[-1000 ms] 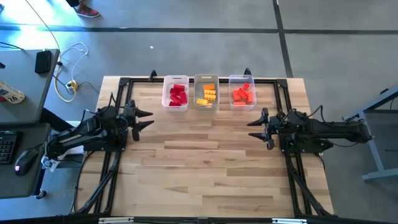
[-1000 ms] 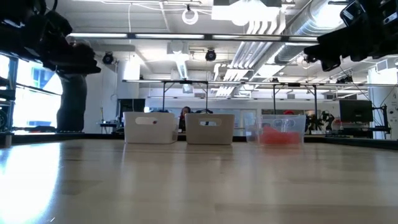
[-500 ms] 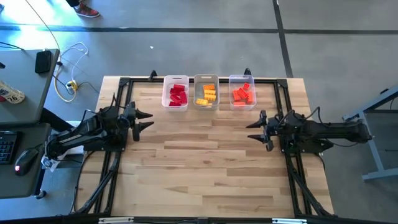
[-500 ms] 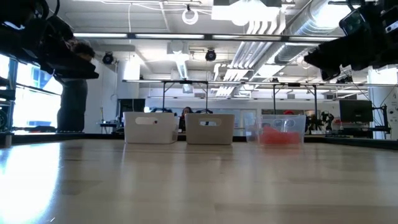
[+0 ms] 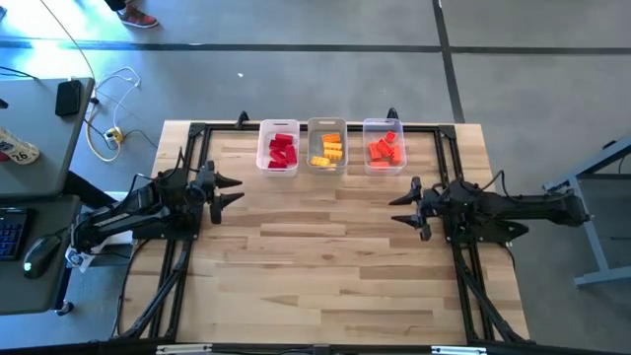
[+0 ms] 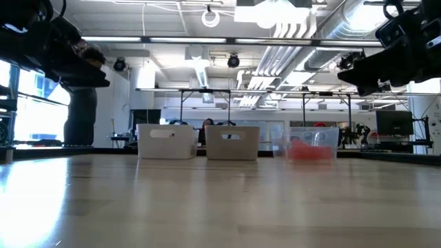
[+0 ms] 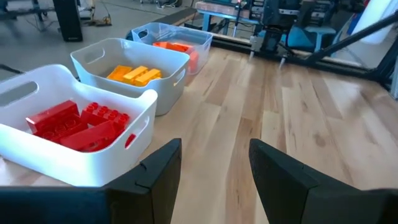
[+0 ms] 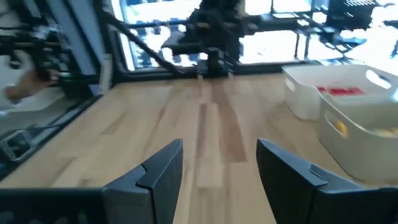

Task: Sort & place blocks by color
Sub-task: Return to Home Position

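Smooth wooden table showed a soft sheen, blocks were glossy plastic, white bin was matt plastic, clear bin transparent plastic.

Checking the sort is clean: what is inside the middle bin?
Inside the middle bin lie only yellow-orange blocks, piled together. They overlap, so their count and anything beneath them cannot be seen.

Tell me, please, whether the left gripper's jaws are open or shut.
Open: the left gripper shows a clear gap between its empty jaws, bare table visible through it.
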